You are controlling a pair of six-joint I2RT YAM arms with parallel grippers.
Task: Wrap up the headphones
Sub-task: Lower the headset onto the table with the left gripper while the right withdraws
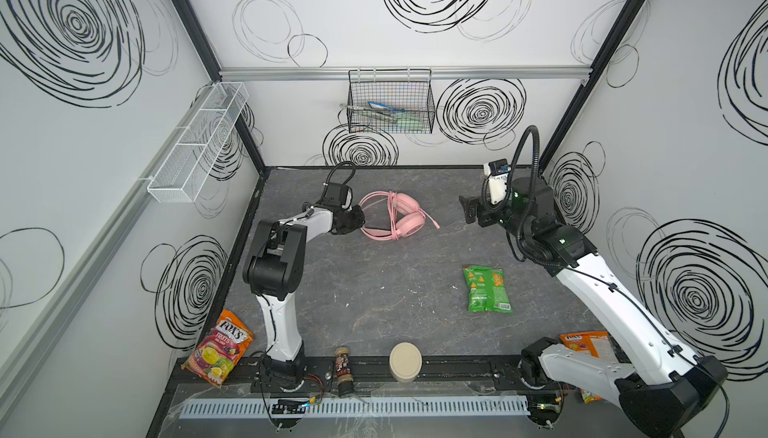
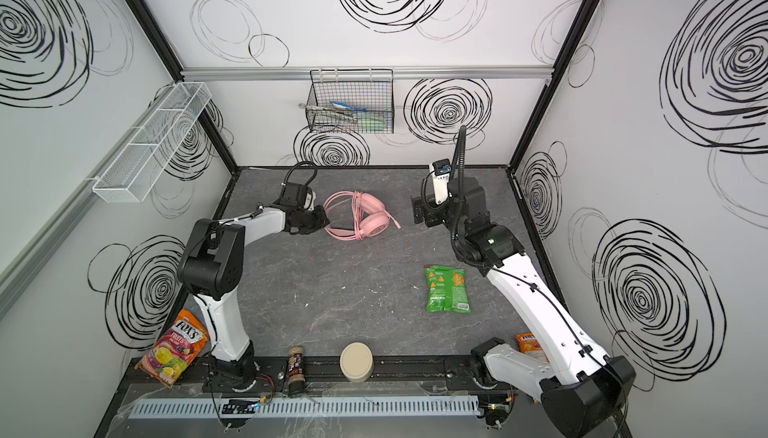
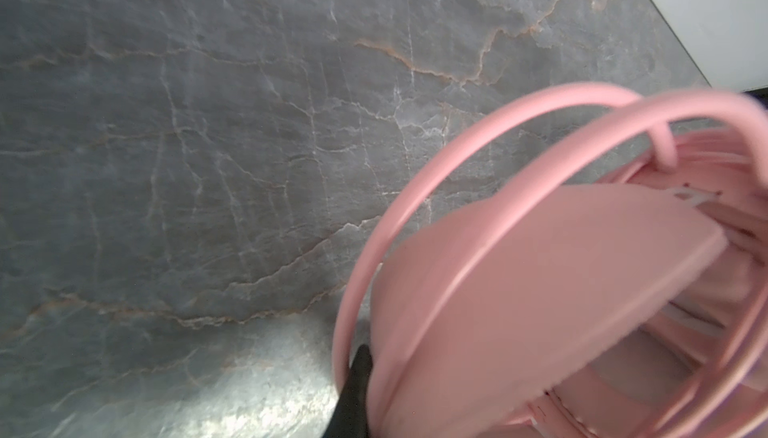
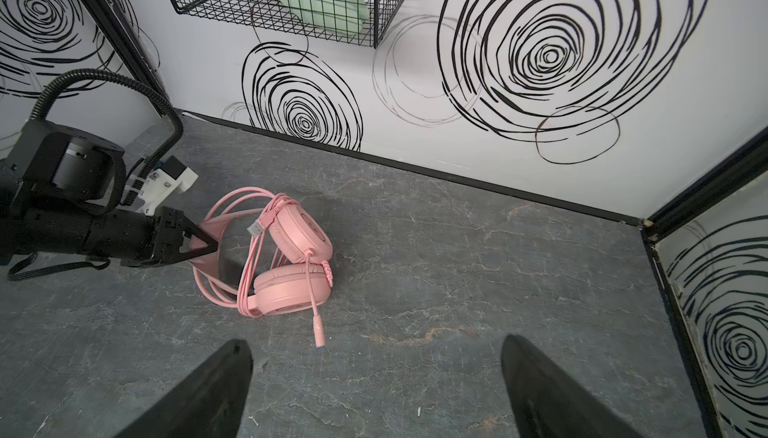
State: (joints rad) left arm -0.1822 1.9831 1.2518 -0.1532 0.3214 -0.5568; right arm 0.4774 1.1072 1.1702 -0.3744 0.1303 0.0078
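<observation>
1. Jaws of the left gripper [image 1: 360,221] were seen pinched together on the headband of the headphones [image 1: 409,226], at its left end.
2. The headphones were found lying on the grey marbled tabletop [image 1: 374,290] toward the back, left of centre, with the pink cable [image 4: 248,274] looped across the headband and one earcup leaned on the other.
3. The right gripper [image 1: 467,209] was seen spread wide and empty, well apart from the headphones.
4. A green snack bag [image 1: 486,289] was seen lying nearer the front, right of centre.
</observation>
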